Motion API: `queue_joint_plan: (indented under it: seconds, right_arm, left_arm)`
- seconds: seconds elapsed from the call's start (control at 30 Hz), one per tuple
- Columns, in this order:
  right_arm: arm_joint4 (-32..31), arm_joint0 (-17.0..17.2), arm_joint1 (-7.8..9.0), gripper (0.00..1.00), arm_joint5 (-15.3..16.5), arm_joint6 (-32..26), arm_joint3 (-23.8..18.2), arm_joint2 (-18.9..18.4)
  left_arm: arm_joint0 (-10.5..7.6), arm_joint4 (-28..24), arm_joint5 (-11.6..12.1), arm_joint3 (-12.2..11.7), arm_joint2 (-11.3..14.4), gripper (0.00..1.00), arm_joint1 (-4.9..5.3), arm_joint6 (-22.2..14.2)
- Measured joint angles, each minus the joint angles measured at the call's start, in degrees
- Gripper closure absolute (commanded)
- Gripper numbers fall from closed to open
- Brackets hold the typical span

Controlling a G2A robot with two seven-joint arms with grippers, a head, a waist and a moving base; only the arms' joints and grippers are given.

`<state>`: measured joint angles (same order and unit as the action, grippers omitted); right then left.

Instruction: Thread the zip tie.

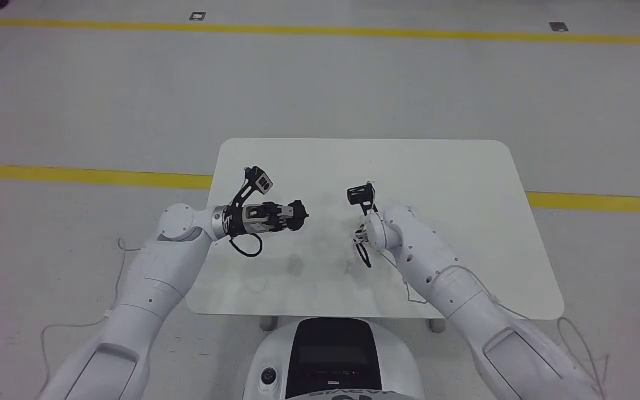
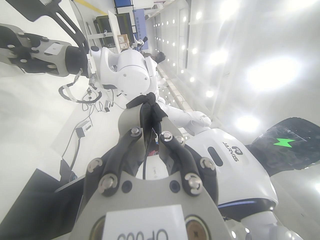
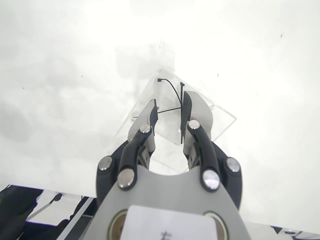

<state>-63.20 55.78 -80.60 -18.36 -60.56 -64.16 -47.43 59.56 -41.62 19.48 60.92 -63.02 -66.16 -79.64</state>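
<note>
Right gripper (image 3: 170, 113) is hanging partly open, pointing down at a clear tray (image 3: 220, 121) that sits around the middle of the table (image 1: 450, 200), a bit toward the near edge. Its fingers (image 3: 186, 111) straddle the black zip ties (image 3: 175, 93) lying in the tray: one curved with its head at the far end, one straight right by a finger pad, and a thin one crossing under the gap. It doesn't have hold of any of them, and I can't tell whether the pads touch the tray floor or hover just above it. Left gripper (image 2: 147, 116) is up off the table to the left of the tray, pointing right toward the other arm, with its fingers pressed together. The tips look wrapped in something black, and a thin dark strand runs down between the fingers, but honestly I can't say if that's a zip tie or just a cable. So progress-wise, I'd call this very early. Nothing is picked up for sure, no tail is lined up with a head, and no loop is formed. What's left looks like basically everything: grab a tie, get both ends under control, and feed the tail through the head.
</note>
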Motion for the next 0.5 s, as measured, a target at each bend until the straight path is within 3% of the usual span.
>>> queue_joint_plan:
  seconds: [0.33, 0.5]
  right_arm:
    - [0.2, -0.4, -0.59, 1.0, 0.5, 0.0, 1.9, -0.4]
    - [0.0, -0.4, -0.76, 1.0, 0.5, -0.1, 2.0, -0.6]
  left_arm:
    - [0.0, 0.0, 0.0, 0.0, 0.0, 1.0, 0.0, 0.0]
    - [0.0, 0.0, 0.0, 0.0, 0.0, 1.0, 0.0, 0.0]
